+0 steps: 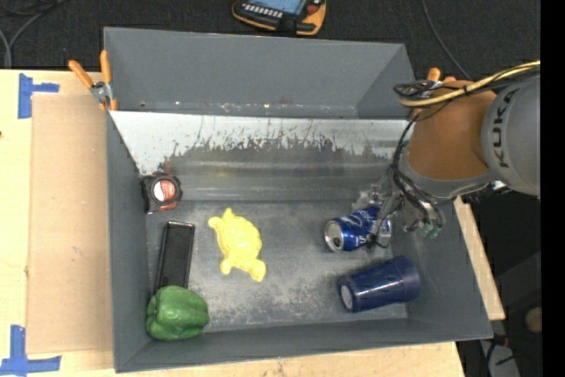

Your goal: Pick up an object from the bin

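My gripper [385,214] is low in the right part of the bin, under the orange wrist cover. It sits right at the right end of a crushed blue drink can [351,234], which lies on its side with its silver top facing left. Whether it grips the can is hidden. A dark blue cup [380,283] lies on its side just below the can, close to the gripper.
A yellow toy figure [237,245] lies in the middle of the bin floor. Along the left side are a round red-and-silver tape measure [164,191], a black flat bar [175,253] and a green pepper [177,313].
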You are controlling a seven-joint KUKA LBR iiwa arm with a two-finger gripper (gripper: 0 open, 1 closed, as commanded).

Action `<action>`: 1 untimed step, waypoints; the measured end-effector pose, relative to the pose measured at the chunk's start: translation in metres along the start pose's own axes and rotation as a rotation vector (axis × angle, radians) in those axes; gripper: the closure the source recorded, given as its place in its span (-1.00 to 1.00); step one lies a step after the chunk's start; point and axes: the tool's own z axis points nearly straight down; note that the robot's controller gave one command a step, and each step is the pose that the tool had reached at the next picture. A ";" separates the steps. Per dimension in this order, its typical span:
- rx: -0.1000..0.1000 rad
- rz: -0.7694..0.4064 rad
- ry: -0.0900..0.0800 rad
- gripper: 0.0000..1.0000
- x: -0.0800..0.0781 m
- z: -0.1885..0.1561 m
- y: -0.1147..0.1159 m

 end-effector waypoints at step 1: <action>0.001 0.000 -0.008 1.00 -0.002 -0.024 0.000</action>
